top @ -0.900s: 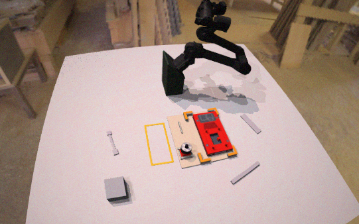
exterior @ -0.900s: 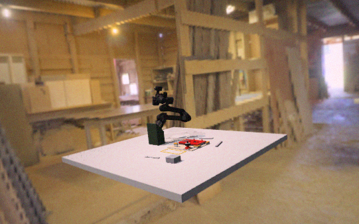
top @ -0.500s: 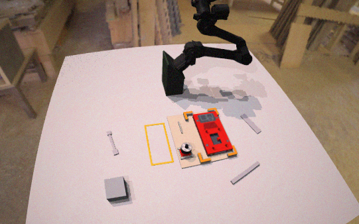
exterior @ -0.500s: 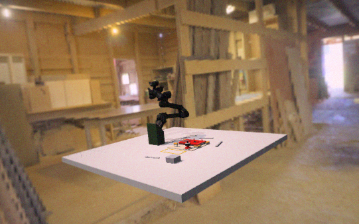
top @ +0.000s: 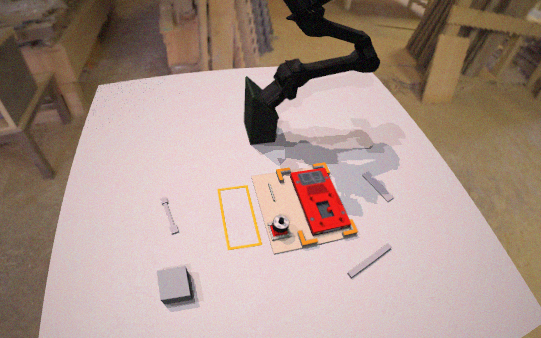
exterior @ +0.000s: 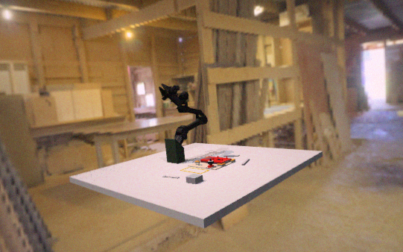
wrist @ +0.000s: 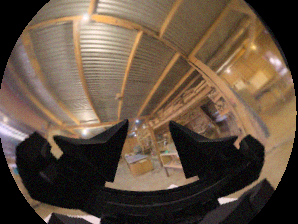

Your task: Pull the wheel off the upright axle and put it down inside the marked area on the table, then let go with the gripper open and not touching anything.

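bench (top: 135,140): broad white slab carrying every item listed below

arm (top: 320,70): black, jointed, rising from a dark base block (top: 260,117) that stands on the bench well beyond the board, then folding up and away over the bench's far edge

board (top: 290,235): tan plate, taken here as the landmark; four orange corner brackets (top: 307,239) sit on it

red panel (top: 318,200): flat on the board inside the brackets, filling its right part

marked area (top: 239,217): yellow outlined rectangle just beside the board's left edge, nothing inside it

grey block (top: 174,284): left of the board and nearer the front edge, well apart from it

two grey strips: one (top: 369,260) lying right of the board toward the front, one (top: 377,186) right of the board toward the back

grey dumbbell-shaped bar (top: 169,215): left of the marked area, farther from the board

wheel (top: 281,223): dark with a pale hub, seated on the upright axle over a red mount at the board's front left part, close to the marked area

tool (wrist: 144,139): raised high above the base block in the exterior view, aimed at the shed roof; two black fingers partly spread with clear space between them, gripping nothing, well apart from the wheel
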`<action>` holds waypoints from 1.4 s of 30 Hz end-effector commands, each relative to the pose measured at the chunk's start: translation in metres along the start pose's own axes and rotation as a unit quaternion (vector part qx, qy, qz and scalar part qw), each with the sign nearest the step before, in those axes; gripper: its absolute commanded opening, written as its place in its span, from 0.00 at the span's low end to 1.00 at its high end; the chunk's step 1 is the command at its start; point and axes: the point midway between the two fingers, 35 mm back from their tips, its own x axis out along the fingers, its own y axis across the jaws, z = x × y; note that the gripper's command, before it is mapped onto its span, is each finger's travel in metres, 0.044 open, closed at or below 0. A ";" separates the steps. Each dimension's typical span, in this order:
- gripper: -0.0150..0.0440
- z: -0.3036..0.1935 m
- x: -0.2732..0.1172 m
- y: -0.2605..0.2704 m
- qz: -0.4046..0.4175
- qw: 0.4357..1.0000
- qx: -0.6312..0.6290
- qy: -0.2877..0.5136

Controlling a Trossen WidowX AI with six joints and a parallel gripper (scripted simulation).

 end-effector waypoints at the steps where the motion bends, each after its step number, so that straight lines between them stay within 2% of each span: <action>1: 0.76 -0.018 0.006 0.045 0.081 0.995 -0.035 0.051; 9: 0.76 -0.063 -0.007 0.133 0.241 0.953 -0.106 0.150; 17: 0.76 -0.108 -0.053 0.211 0.385 0.878 -0.162 0.236; 26: 0.76 -0.139 -0.103 0.255 0.477 0.804 -0.201 0.293; 33: 0.76 -0.173 -0.174 0.291 0.582 0.686 -0.258 0.353; 42: 0.76 -0.207 -0.276 0.309 0.687 0.497 -0.310 0.429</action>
